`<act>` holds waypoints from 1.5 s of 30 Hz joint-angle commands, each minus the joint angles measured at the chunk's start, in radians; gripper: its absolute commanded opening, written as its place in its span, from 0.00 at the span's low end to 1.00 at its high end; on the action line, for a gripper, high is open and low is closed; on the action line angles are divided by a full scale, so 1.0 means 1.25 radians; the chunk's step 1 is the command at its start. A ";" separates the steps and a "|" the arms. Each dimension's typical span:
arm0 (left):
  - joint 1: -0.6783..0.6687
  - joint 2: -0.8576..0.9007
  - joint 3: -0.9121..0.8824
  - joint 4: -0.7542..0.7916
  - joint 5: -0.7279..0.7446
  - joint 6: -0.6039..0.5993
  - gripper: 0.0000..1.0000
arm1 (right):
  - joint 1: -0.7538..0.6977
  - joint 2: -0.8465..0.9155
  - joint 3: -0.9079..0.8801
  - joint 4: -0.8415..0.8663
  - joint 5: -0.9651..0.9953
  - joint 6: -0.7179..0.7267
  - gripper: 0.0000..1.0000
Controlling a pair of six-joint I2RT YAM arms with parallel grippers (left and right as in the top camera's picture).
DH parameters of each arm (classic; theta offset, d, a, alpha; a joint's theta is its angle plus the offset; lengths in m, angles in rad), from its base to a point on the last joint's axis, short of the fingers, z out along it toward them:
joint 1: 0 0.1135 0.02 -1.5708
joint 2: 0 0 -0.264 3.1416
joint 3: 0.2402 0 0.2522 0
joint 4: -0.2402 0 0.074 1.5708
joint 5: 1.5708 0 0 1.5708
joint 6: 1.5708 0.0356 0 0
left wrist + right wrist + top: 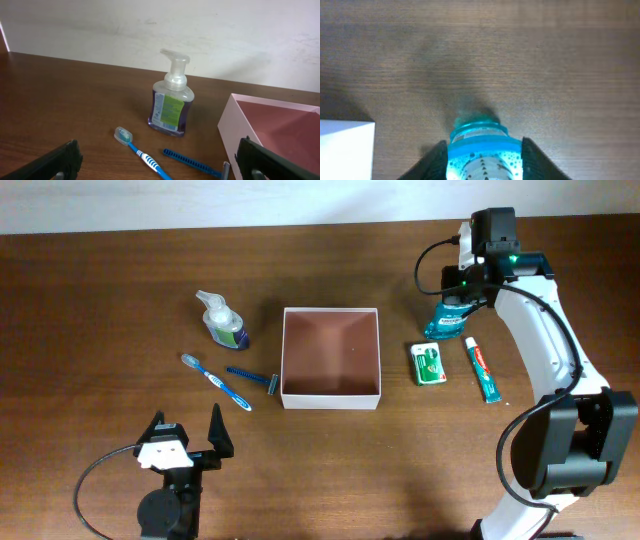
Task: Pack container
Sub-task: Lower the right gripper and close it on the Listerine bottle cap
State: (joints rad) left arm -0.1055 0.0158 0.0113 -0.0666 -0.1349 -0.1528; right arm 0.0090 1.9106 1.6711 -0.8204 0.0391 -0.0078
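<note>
Overhead, right jaws around teal bottle [449,322], left jaws apart, container [331,400] beside razor [252,376]

Left gripper [187,423] gapes wide; right gripper [483,152] is closed partway.

Soft even light, faint shadows, right wrist view slightly blurred

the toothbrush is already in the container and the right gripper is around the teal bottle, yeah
No. The toothbrush lies left of the container, which is empty, as the overhead view shows. The right gripper is around the teal bottle.
</note>
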 commanded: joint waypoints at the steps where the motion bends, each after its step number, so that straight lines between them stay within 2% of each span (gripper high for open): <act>1: -0.003 -0.002 -0.002 -0.002 0.006 0.013 0.99 | 0.002 0.009 0.017 -0.006 -0.001 -0.002 0.35; 7: -0.003 -0.002 -0.002 -0.002 0.006 0.013 0.99 | 0.002 0.009 0.011 -0.008 0.002 -0.002 0.36; 10: -0.003 -0.002 -0.002 -0.002 0.006 0.013 0.99 | 0.002 0.009 0.011 -0.011 0.002 -0.002 0.46; 11: -0.003 -0.002 -0.002 -0.002 0.006 0.013 0.99 | 0.002 0.009 0.011 -0.011 0.002 -0.002 0.47; 13: -0.003 -0.002 -0.002 -0.002 0.006 0.013 0.99 | 0.002 0.009 0.011 -0.011 0.003 -0.002 0.47; 16: -0.003 -0.002 -0.002 -0.002 0.006 0.013 0.99 | 0.002 0.009 0.011 -0.015 0.014 0.003 0.38; 19: -0.003 -0.002 -0.002 -0.002 0.006 0.013 0.99 | 0.002 0.009 0.011 -0.017 0.020 0.007 0.38; 24: -0.003 -0.002 -0.002 -0.002 0.006 0.013 0.99 | 0.002 0.009 0.011 -0.018 0.020 0.007 0.49; 26: -0.003 -0.002 -0.002 -0.002 0.006 0.013 0.99 | 0.002 0.010 0.011 -0.020 0.020 0.007 0.48; 28: -0.003 -0.002 -0.002 -0.002 0.006 0.013 0.99 | 0.002 0.012 0.011 -0.021 0.020 0.007 0.33; 30: -0.003 -0.002 -0.002 -0.002 0.006 0.013 0.99 | 0.002 0.014 0.011 -0.023 0.020 0.007 0.30; 32: -0.003 -0.002 -0.002 -0.002 0.006 0.013 0.99 | 0.002 0.016 0.011 -0.024 0.020 0.007 0.32; 34: -0.003 -0.002 -0.002 -0.002 0.006 0.013 0.99 | 0.002 0.020 0.011 -0.024 0.020 0.007 0.44; 36: -0.003 -0.002 -0.002 -0.002 0.006 0.013 0.99 | 0.002 0.021 0.011 -0.026 0.020 0.007 0.46; 37: -0.003 -0.002 -0.002 -0.002 0.006 0.013 0.99 | 0.002 0.021 0.011 -0.026 0.020 0.007 0.46; 40: -0.003 -0.002 -0.002 -0.002 0.006 0.013 0.99 | 0.002 0.022 0.011 -0.026 0.020 0.007 0.26; 45: -0.003 -0.002 -0.002 -0.002 0.006 0.013 0.99 | -0.003 0.022 0.011 -0.026 0.020 0.007 0.26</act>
State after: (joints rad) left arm -0.1055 0.0158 0.0113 -0.0666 -0.1349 -0.1528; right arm 0.0090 1.9251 1.6711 -0.8505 0.0502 0.0010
